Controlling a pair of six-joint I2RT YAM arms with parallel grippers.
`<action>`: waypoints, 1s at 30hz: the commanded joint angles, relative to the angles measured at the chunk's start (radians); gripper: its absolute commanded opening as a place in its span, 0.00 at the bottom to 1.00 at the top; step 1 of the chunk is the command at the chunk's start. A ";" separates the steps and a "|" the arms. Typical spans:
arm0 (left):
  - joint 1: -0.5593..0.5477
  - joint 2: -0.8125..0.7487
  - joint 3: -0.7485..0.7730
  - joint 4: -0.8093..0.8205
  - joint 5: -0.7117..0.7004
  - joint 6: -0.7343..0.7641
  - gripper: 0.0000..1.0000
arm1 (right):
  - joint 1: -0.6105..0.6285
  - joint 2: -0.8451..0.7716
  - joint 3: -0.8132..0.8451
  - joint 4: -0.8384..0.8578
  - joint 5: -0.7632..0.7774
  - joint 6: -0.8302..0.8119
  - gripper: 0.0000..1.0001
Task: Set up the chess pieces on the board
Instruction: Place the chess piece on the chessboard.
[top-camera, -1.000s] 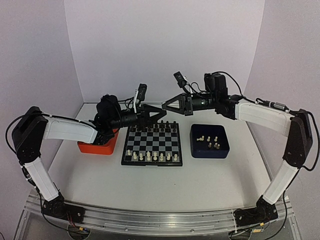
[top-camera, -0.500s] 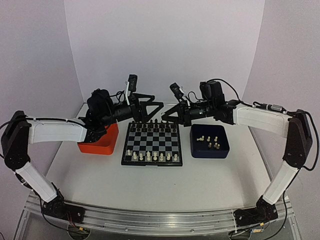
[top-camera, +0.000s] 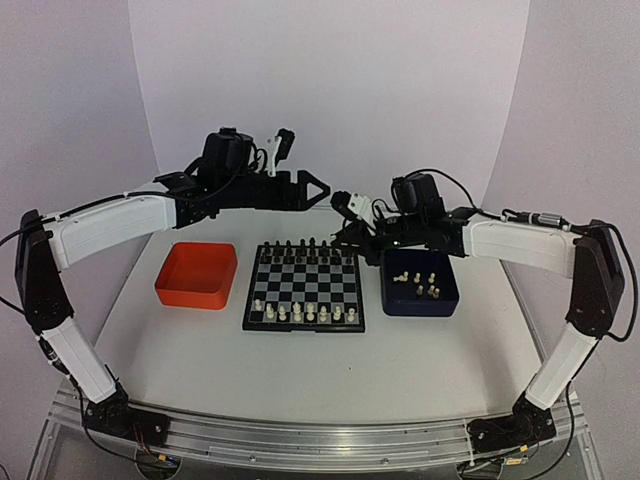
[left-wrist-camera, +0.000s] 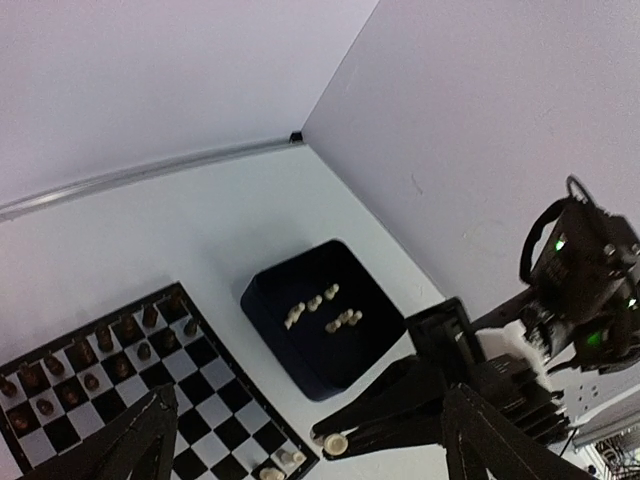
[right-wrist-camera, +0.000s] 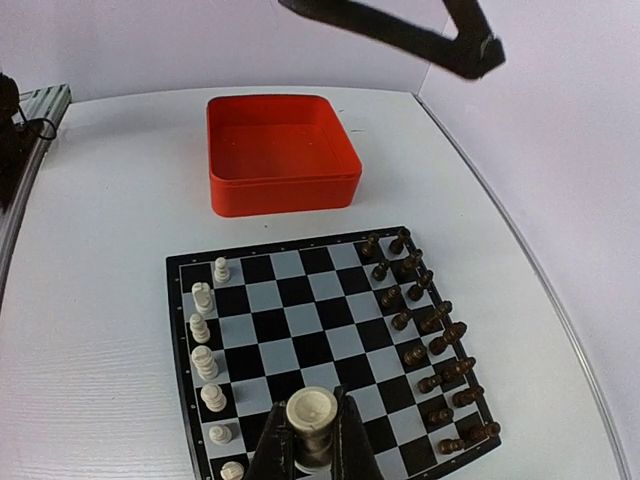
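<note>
Top external view: find the board (top-camera: 304, 285) at the middle of the table (top-camera: 400, 370), with an orange tray (top-camera: 195, 297) just off its left edge and a dark blue tray (top-camera: 420, 308) just off its right edge. Note black chessmen (top-camera: 305, 247) filling the board's far edge and cream chess pieces (top-camera: 303, 316) lined along its near edge, with several more loose in the dark blue tray.

Look next at the left gripper (top-camera: 318, 187): spread wide, carrying nothing, high above the table's far edge.

Turn to the right gripper (right-wrist-camera: 311, 450): pinching one cream piece (right-wrist-camera: 311, 408), hovering above the board's right edge, between the two camps. Judge the piece to stand roughly upright in the pinch, head up, though its exact tilt cannot be told.

Place the target toward the board's near edge from the fingers, where the cream ranks gather. Expect the left gripper to come over to the piece in the right one, which stays about where it is. Let the left arm join in, reaching for the piece that the right gripper holds. Mind the neighbours: closely set, easily toppled by the fingers.
</note>
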 joint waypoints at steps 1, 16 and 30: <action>0.001 0.044 0.050 -0.188 0.108 0.017 0.88 | 0.009 -0.011 0.037 0.001 0.030 -0.078 0.00; 0.028 0.169 0.124 -0.199 0.369 0.011 0.65 | 0.016 -0.002 0.046 0.001 -0.004 -0.064 0.00; 0.026 0.265 0.219 -0.297 0.348 0.017 0.33 | 0.042 0.011 0.067 0.003 0.010 -0.076 0.00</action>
